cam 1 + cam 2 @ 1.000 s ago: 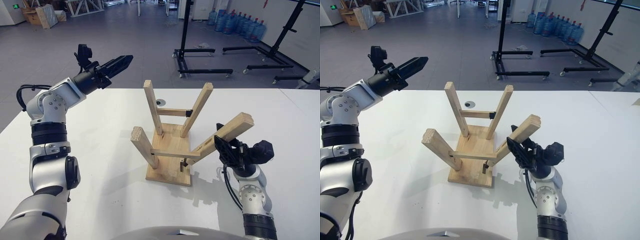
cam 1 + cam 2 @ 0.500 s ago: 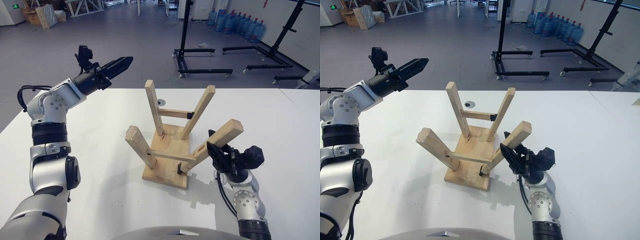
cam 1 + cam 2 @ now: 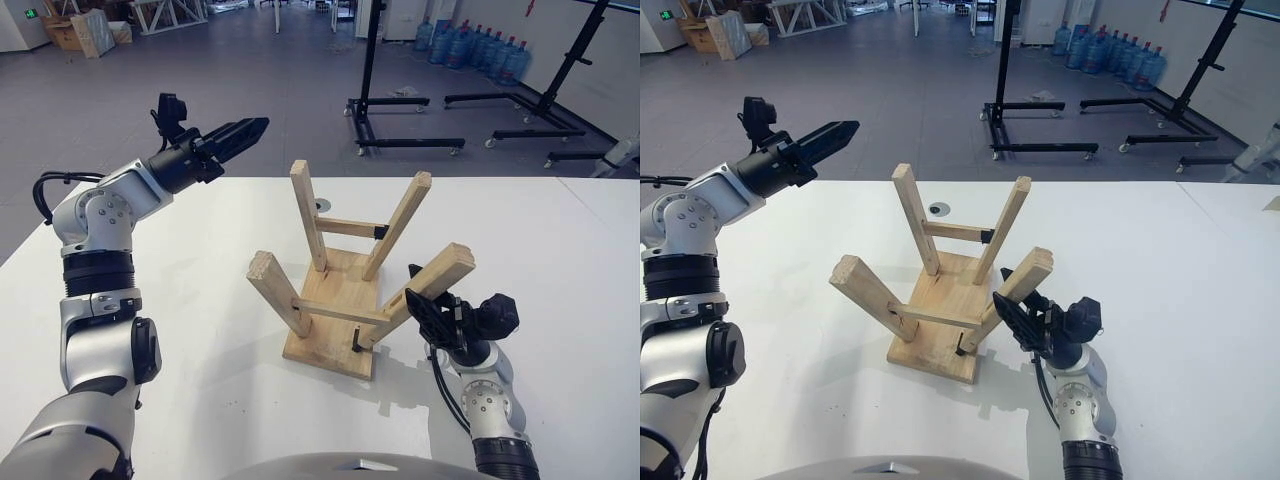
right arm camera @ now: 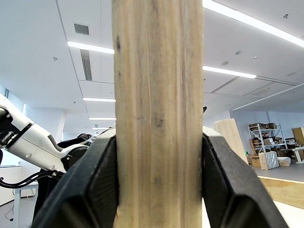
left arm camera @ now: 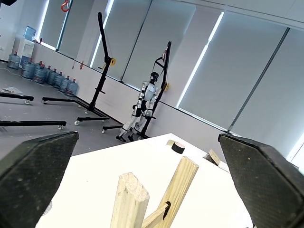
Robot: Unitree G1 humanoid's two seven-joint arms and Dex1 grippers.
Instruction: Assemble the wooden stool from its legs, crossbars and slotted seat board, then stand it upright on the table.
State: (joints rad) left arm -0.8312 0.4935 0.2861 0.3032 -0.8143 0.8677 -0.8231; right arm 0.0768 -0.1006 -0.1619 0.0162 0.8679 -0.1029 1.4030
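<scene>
Shifted toward the robot's left since a second ago, the upturned wooden stool (image 3: pixel 335 312) rests seat-down on the white table (image 3: pixel 560 260). Right gripper (image 3: pixel 420 295) is clamped on its near leg (image 3: pixel 440 275). Left gripper (image 3: pixel 240 132) hangs raised, fingers apart, empty.

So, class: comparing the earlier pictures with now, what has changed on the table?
The right gripper, clamped on the near-right leg of the upturned stool, moved toward the robot's left, sliding the stool slightly that way across the table. The left gripper stayed raised and open; nothing was released.
</scene>
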